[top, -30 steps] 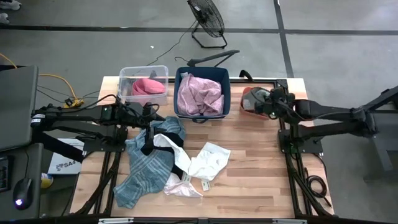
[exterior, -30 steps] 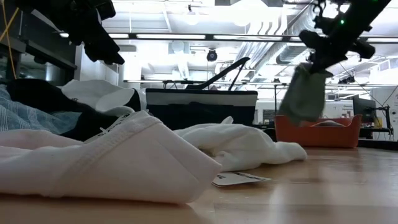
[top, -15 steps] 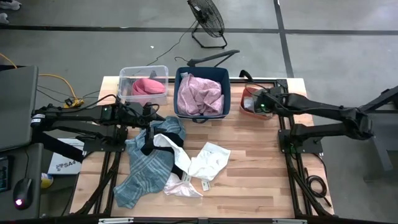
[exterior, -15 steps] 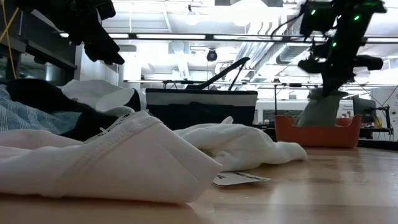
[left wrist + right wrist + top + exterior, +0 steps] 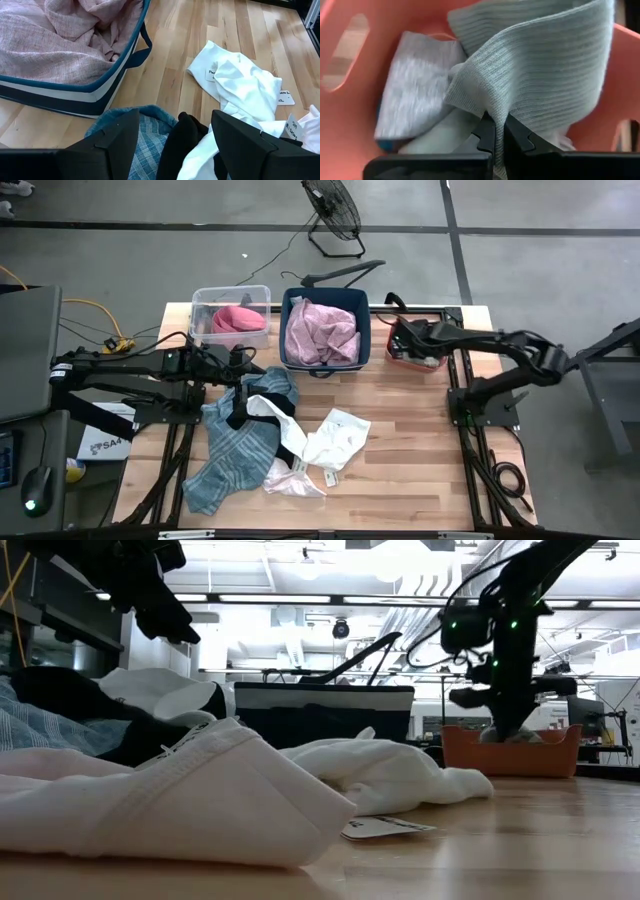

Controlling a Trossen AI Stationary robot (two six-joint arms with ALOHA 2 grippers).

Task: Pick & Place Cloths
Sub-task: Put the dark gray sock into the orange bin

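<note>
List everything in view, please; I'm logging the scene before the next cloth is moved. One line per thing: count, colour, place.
Plaid cloth: one, teal-blue, left part of the table.
White cloth and black cloth under it: at least one each, table centre, overlapping the plaid one.
Pale pink cloth: one, near the table's front edge.
Paper tags: at least two, white, beside the white cloth.
Navy bin: one, back centre, holding a mauve-pink cloth.
Clear bin: one, back left, holding a pink item.
Orange bin: one, back right, holding a grey cloth.
Grey-green ribbed cloth: one, inside the orange bin.
Left gripper: fingers open, above the plaid cloth.
Right gripper: fingers pinching the ribbed cloth.
</note>
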